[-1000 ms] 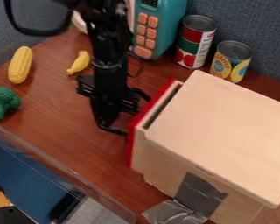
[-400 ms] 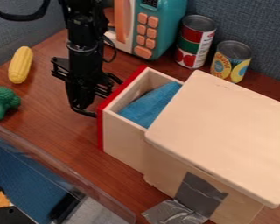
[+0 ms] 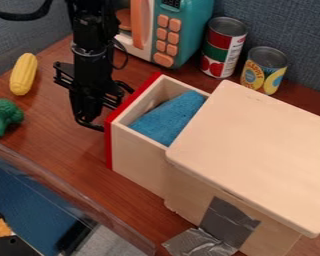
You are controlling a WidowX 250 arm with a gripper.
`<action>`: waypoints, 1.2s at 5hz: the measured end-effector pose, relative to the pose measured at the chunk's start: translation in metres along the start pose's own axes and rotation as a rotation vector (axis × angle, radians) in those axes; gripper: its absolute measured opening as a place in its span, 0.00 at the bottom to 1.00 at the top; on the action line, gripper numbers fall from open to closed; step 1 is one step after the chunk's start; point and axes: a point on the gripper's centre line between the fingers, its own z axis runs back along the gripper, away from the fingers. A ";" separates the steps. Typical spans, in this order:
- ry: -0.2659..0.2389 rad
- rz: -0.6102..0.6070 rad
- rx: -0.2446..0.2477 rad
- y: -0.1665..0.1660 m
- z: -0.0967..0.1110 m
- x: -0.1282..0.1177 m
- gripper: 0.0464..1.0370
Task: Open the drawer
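Observation:
The gripper (image 3: 90, 120) hangs at the upper left, low over the table and right against the outer side of the drawer's red front; I cannot tell how its fingers stand. The wooden drawer (image 3: 139, 157) is pulled well out of the left side of the pale wooden box (image 3: 256, 150). A blue cloth-like piece (image 3: 168, 119) lies inside the drawer, partly under the box's top. The drawer's handle is partly hidden behind the gripper.
Yellow corn (image 3: 24, 74) and green broccoli (image 3: 4, 116) lie at the left. A toy microwave (image 3: 179, 30) and two cans (image 3: 223, 47) stand behind. A clear-edged bin (image 3: 36, 200) occupies the lower left, and grey tape (image 3: 226, 222) holds the box.
The gripper has moved left, and the drawer has slid out with it from nearly closed to well out, uncovering the blue piece. The banana is now hidden behind the arm.

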 end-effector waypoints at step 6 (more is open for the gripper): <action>-0.040 0.004 0.012 0.020 0.038 -0.010 0.97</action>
